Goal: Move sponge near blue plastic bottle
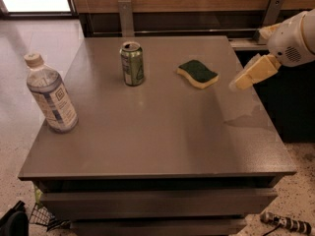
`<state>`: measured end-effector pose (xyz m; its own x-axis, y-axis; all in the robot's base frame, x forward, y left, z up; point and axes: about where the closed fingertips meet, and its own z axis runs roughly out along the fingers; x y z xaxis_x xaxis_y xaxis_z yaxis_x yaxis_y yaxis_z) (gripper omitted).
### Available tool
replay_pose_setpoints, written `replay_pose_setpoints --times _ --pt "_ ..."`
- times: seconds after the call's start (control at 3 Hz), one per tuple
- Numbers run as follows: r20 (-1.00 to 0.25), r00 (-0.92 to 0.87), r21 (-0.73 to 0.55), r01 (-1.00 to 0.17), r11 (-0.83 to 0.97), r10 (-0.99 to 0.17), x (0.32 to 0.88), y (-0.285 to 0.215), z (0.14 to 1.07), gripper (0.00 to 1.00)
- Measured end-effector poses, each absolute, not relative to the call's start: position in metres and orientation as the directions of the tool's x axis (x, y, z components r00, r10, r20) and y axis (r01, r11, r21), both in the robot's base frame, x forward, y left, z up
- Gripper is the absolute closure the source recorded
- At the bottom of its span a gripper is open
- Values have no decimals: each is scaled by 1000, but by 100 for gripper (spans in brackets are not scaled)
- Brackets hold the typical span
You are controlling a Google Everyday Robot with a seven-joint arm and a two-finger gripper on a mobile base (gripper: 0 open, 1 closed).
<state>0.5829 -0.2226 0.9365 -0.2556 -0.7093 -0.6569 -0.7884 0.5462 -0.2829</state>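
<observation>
The sponge (198, 73), dark green on top over pale yellow foam, lies flat on the grey table (157, 132), right of centre toward the back. The blue plastic bottle (50, 95), with a cream cap and white-and-blue label, stands upright near the table's left edge. My gripper (242, 82) comes in from the right on a white and cream arm. It hangs above the table's right side, a short way right of the sponge and not touching it.
An open green soda can (132, 63) stands upright at the back centre, between bottle and sponge. A wooden wall with two metal brackets (126, 16) runs behind the table. Speckled floor lies on both sides, with a cable (285, 222) at lower right.
</observation>
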Motion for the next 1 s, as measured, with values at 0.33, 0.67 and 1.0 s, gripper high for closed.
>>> replay_pose_setpoints --times 0.33,0.67,1.0 --pt "-820 -209 -217 -748 627 -533 622 -209 915 0" --pt "-885 -171 -174 -742 648 -433 641 -195 907 0" --pt "-887 -171 -169 -743 647 -429 643 -194 903 0"
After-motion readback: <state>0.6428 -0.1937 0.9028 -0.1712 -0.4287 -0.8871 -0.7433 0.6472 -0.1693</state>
